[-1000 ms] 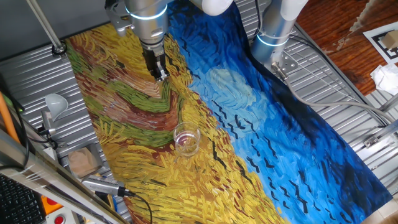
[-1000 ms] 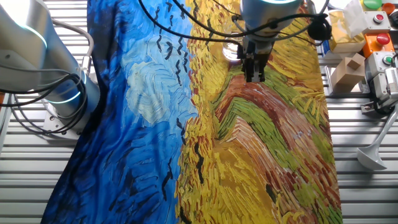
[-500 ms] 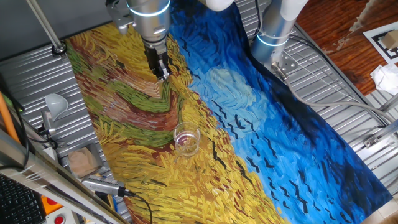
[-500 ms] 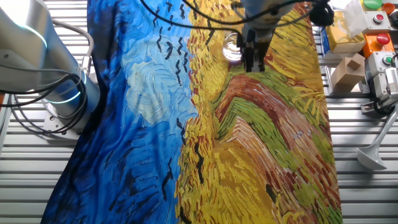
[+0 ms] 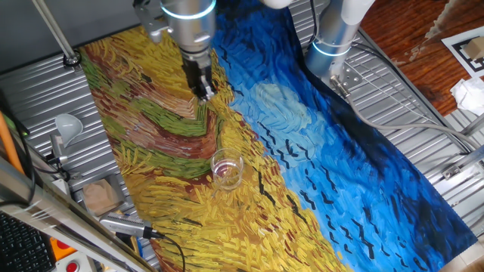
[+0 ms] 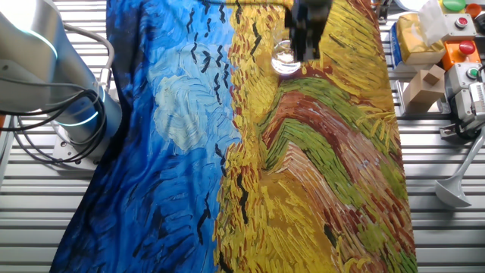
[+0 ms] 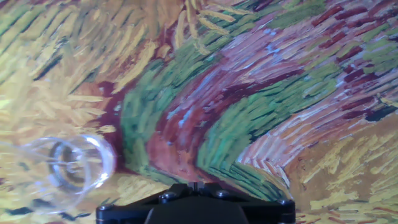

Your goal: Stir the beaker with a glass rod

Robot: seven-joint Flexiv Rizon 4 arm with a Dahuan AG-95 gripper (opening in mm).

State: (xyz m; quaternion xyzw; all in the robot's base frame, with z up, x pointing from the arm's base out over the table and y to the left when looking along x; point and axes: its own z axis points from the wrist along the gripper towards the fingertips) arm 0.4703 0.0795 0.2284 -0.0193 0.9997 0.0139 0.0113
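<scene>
A robotics lab bench, dressed with a painted cloth

The ribbed grey aluminium table carries a silver robot arm base with a glowing blue ring, loose black cables, an orange box with red and green push buttons, a printed black-and-white marker tag and a white plastic ladle, all around a blue-and-yellow brushstroke-print cloth

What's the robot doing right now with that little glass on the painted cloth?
Pincer above the cloth, closed, no rod visible in it. Beaker upright, untouched, apart from the pincer. Nothing between them but painted cloth.
</scene>
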